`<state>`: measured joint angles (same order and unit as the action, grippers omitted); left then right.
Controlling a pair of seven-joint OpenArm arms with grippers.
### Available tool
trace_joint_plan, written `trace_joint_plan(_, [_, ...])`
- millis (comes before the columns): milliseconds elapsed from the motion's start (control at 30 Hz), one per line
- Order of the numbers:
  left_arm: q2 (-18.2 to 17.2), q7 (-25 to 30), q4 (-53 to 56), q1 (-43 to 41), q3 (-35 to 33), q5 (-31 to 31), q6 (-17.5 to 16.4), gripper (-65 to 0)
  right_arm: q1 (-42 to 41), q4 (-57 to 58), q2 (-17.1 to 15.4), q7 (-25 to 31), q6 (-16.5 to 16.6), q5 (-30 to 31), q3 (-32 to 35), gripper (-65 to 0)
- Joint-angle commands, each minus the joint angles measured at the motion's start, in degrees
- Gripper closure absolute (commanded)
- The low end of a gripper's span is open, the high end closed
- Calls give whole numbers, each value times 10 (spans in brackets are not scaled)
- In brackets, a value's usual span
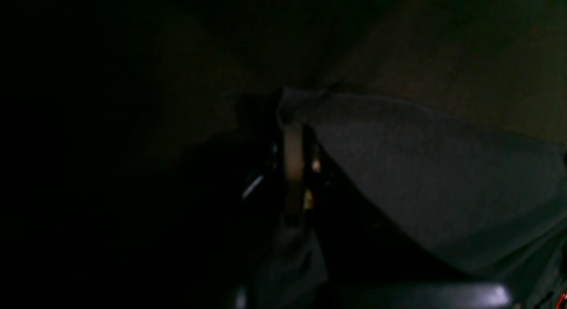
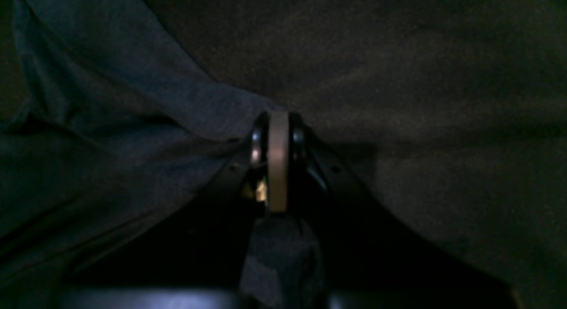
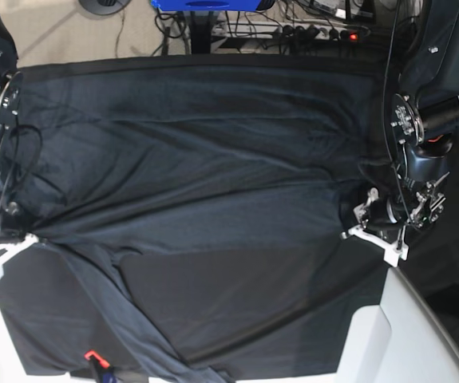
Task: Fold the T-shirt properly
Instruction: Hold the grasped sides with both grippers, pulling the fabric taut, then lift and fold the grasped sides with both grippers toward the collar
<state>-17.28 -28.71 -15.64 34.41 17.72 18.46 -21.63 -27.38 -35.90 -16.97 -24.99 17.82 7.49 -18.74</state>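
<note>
The dark charcoal T-shirt (image 3: 213, 183) lies spread wide across the table, and one long sleeve (image 3: 133, 319) trails toward the front edge. At the shirt's right side in the base view, my left gripper (image 3: 355, 214) is shut on the fabric edge. The left wrist view shows its jaws (image 1: 290, 123) pressed together with grey cloth (image 1: 421, 176) stretching off to the right. My right gripper (image 3: 31, 238) pinches the shirt's opposite side. In the right wrist view it (image 2: 278, 118) is shut, with bluish shirt cloth (image 2: 110, 123) fanning out to the left.
A larger black tablecloth (image 3: 237, 295) covers the table beneath the shirt. White table corners (image 3: 405, 335) show at the front left and right. Cables and a power strip (image 3: 317, 32) lie beyond the far edge. A small red-orange item (image 3: 92, 355) sits at the front left.
</note>
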Motion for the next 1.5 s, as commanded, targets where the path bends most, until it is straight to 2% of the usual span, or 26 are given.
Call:
trace_joint_plan(0, [-7, -20, -2, 4, -4, -22, 15, 0, -17, -9, -10, 13, 1, 5, 0, 0])
trace_joint_plan(167, [-7, -25, -68, -10, -9, -22, 15, 0, -17, -9, -10, 13, 1, 5, 0, 0])
trace_joint_plan(500, [-7, -112, -215, -11, -9, -21, 15, 0, -19, -12, -10, 15, 1, 5, 0, 0])
trace_joint_plan(633, [-6, -131, -251, -11, -4, -18, 15, 0, -9, -46, -9, 34, 1, 5, 11, 0])
trace_joint_plan(800, [-6, -136, -282, -11, -3, -18, 15, 0, -11, -49, -10, 36, 1, 5, 57, 0])
trace_joint_plan(1233, [-3, -136, -289, -32, -2, -17, 13, 0, -11, -49, -10, 79, 1, 4, 60, 0])
trace_joint_plan(1400, [7, -137, -343, -57, -2, -16, 13, 0, -9, -48, -10, 76, 1, 4, 67, 0])
trace_joint_plan(1467, [10, -156, -358, -69, -2, -16, 13, 0, -4, -48, -10, 76, 1, 4, 87, 0])
